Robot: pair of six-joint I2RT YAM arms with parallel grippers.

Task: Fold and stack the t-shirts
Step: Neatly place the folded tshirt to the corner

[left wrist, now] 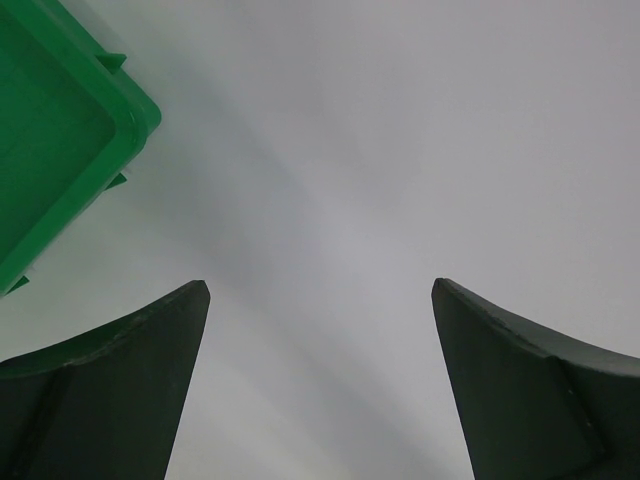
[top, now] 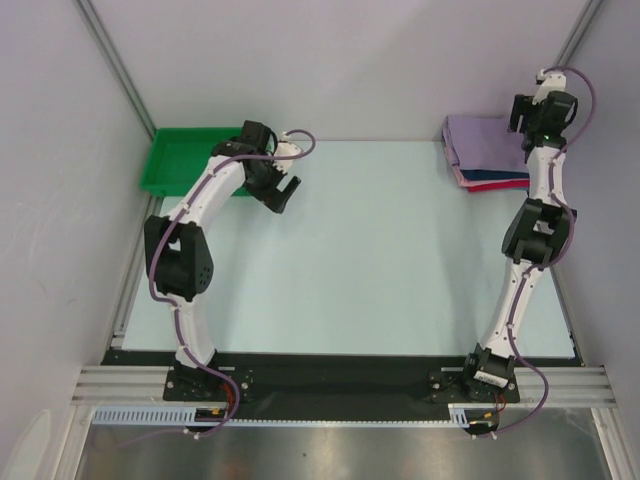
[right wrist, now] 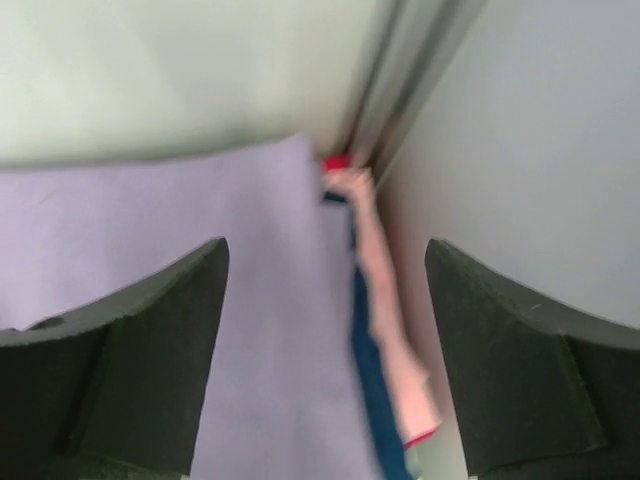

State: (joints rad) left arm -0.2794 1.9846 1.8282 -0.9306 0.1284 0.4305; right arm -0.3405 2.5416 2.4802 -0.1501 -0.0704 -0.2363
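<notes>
Beneath both claws spreads the pale table (top: pixel 350 250). Your left claw (left wrist: pixel 320 290) hangs wide open and empty, with the green tray (left wrist: pixel 60 130) just ahead and off to one side. Your right claw (right wrist: pixel 325 250), also spread wide and holding nothing, hovers directly over the stack of t-shirts (top: pixel 482 150), so that arm is far the nearer. The lavender shirt (right wrist: pixel 180 230) lies on top. The navy shirt (right wrist: pixel 365 390) and pink-red shirt (right wrist: pixel 390 340) peek out below, their layered edge running lengthwise between the fingers. You'll find no readable writing anywhere.
</notes>
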